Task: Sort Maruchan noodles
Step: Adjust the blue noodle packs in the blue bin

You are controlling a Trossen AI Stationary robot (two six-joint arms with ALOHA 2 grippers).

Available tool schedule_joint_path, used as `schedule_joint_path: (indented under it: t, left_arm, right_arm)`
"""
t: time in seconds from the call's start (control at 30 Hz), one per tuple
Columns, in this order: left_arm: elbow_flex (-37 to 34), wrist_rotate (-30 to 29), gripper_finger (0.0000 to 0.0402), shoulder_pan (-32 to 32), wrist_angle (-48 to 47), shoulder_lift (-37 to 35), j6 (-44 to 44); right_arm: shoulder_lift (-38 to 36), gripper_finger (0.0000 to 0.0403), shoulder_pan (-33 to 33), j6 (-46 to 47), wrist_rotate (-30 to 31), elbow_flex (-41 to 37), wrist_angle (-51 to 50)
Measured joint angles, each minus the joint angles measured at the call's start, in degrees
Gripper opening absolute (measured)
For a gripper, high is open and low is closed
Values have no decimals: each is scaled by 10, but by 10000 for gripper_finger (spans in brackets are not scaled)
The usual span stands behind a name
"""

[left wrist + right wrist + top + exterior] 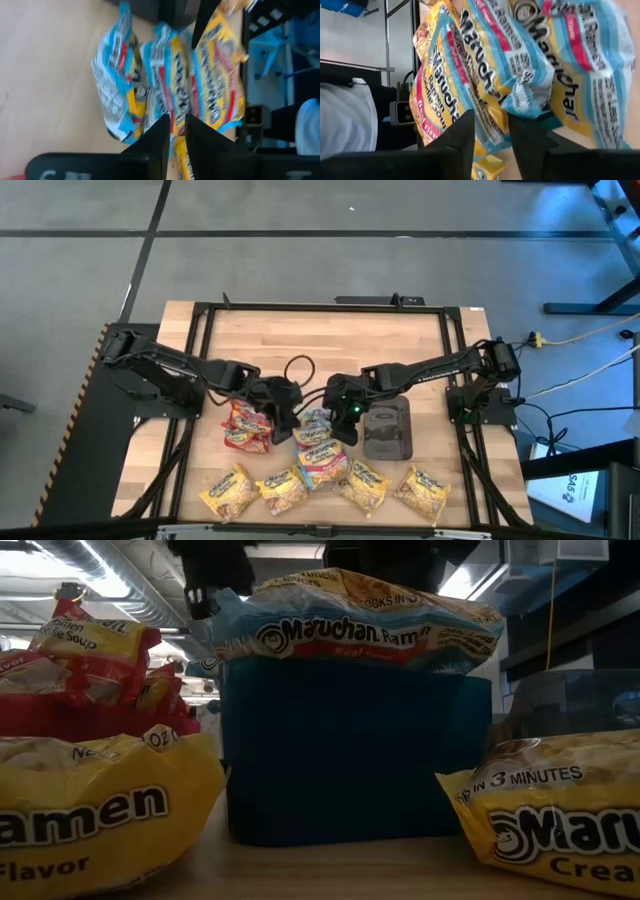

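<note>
On the wooden table [420, 360] we see both grippers, left [283, 415] and right [343, 420], slightly parted and empty beside the blue-edged noodle packets [318, 448] heaped mid-table on a blue tray [345, 755]; a careless nudge could topple that slippery heap.

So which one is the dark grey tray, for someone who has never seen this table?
Start from the wooden table in the high view and find the right arm reaching in from the right side. Just beyond its hand, towards the right, sits the dark grey tray. Unlike the trays beside it, heaped with red packets and blue-edged packets, it holds no noodles.
</note>
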Motion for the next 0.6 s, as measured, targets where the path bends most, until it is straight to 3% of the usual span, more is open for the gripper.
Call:
schedule_joint_path:
  t: [0.27, 0.47, 0.6]
  left_arm:
    - [0, 2, 53, 2, 29, -59, 4]
    - [0, 13, 53, -28, 88, -63, 5]
    - [0, 17, 53, -47, 78, -51, 4]
  right_arm:
    - [-13, 140, -13, 1, -17, 10, -29]
    - [-16, 139, -20, -3, -69, 65, -135]
    - [-16, 139, -11, -3, -112, 78, -205]
